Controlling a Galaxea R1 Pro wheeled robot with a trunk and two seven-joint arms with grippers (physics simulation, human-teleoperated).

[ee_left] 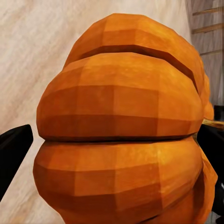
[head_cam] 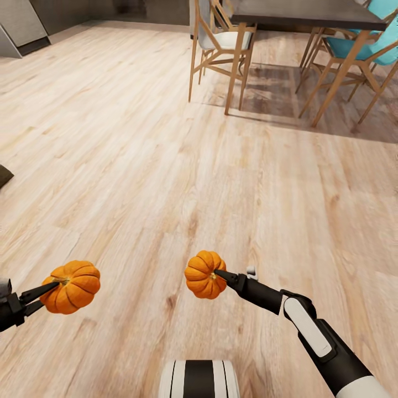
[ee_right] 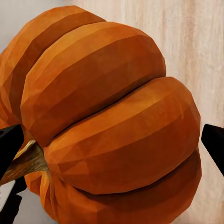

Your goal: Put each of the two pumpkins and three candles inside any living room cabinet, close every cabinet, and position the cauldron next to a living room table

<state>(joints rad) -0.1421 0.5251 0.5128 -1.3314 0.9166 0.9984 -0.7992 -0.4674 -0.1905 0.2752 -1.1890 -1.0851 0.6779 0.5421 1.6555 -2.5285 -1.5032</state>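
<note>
Two orange ribbed pumpkins hang above the wooden floor in the head view. My left gripper (head_cam: pixel 51 288) is shut on the left pumpkin (head_cam: pixel 73 286) at the lower left. My right gripper (head_cam: pixel 220 275) is shut on the other pumpkin (head_cam: pixel 203 275) near the lower middle. In the left wrist view that pumpkin (ee_left: pixel 119 135) sits between the two black fingers (ee_left: pixel 14 149). The right wrist view has its pumpkin (ee_right: pixel 109 121) with a brown stem at one side, black fingertips (ee_right: pixel 213 142) on either flank. The candles, cabinet, cauldron and coffee table are out of view.
A dark-topped dining table (head_cam: pixel 309 12) stands at the far right with a wooden chair (head_cam: pixel 221 47) and teal chairs (head_cam: pixel 359 50) around it. Grey cupboards (head_cam: pixel 19 27) sit at the far left. A dark object's corner (head_cam: pixel 4 174) pokes in at the left edge. Light wood floor (head_cam: pixel 138 166) stretches ahead.
</note>
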